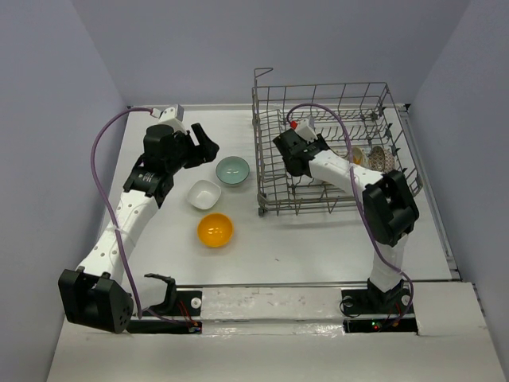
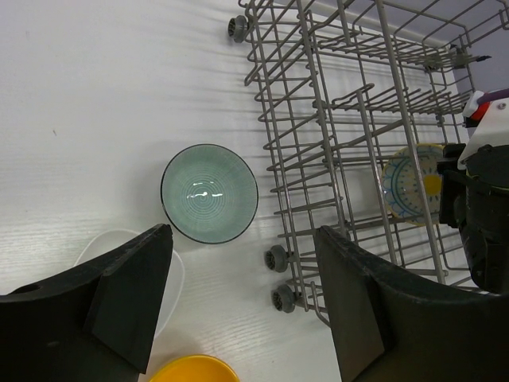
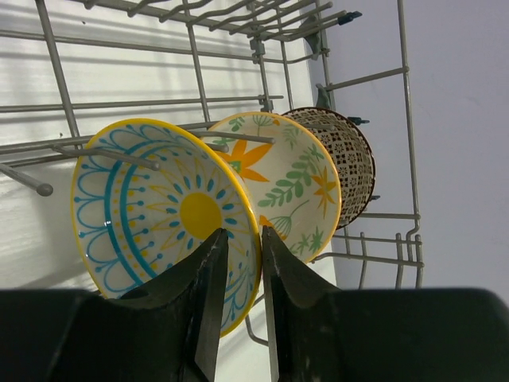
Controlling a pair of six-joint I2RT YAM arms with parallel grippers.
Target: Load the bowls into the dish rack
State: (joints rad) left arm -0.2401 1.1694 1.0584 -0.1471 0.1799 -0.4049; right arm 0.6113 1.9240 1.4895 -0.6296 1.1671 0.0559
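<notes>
The grey wire dish rack (image 1: pixel 334 103) stands at the back right. My right gripper (image 3: pixel 244 232) reaches inside it, shut on the rim of the yellow-rimmed bowl with the yellow flower (image 3: pixel 159 199), which stands on edge among the tines. Beside it stand the yellow-and-white patterned bowl (image 3: pixel 294 175) and the brown-speckled bowl (image 3: pixel 350 155). On the table left of the rack lie the pale teal bowl (image 1: pixel 232 169), the white squarish bowl (image 1: pixel 204 194) and the orange-yellow bowl (image 1: pixel 215 230). My left gripper (image 2: pixel 242 232) is open and empty, above the table just left of the teal bowl (image 2: pixel 208 193).
The rack (image 2: pixel 318 159) rests on small wheels (image 2: pixel 278 259) at its near left corner. Walls close the table in at the back and both sides.
</notes>
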